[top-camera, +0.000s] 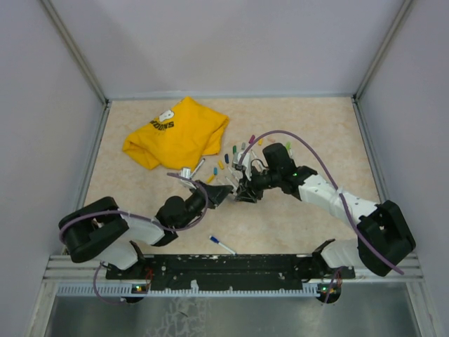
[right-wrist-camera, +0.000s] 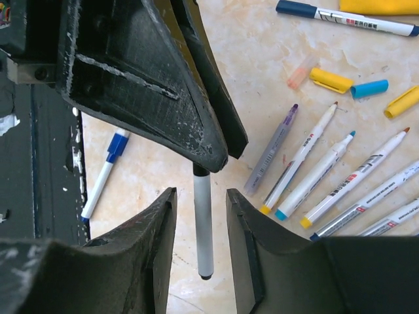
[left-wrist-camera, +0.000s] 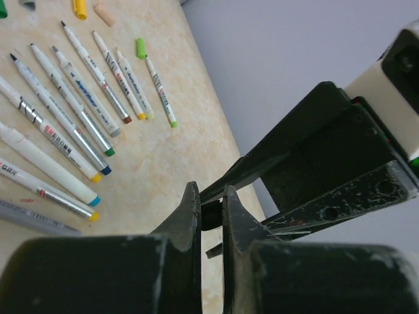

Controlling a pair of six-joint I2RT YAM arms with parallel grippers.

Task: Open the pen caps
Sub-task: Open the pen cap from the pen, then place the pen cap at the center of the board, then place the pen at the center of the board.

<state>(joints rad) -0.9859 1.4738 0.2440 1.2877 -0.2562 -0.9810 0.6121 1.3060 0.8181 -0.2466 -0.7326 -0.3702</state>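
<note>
My left gripper (left-wrist-camera: 209,196) is shut on the black end of a white pen (right-wrist-camera: 203,222), most likely its cap (left-wrist-camera: 211,214). The barrel hangs from the left fingers (right-wrist-camera: 163,98) between the jaws of my right gripper (right-wrist-camera: 200,193), which stand open with a gap on each side. In the top view the left gripper (top-camera: 223,195) and the right gripper (top-camera: 245,191) meet tip to tip at mid-table. Uncapped pens (left-wrist-camera: 78,111) lie in a row, and loose pen caps lie near them: yellow (right-wrist-camera: 330,80), blue (right-wrist-camera: 368,89), green (left-wrist-camera: 140,48).
A crumpled yellow T-shirt (top-camera: 179,133) lies at the back left. One blue-capped pen (top-camera: 223,245) lies alone near the arms' base rail (top-camera: 231,270). The pen row (top-camera: 238,151) lies just behind the grippers. Another dark-capped pen (right-wrist-camera: 347,17) lies beside the shirt.
</note>
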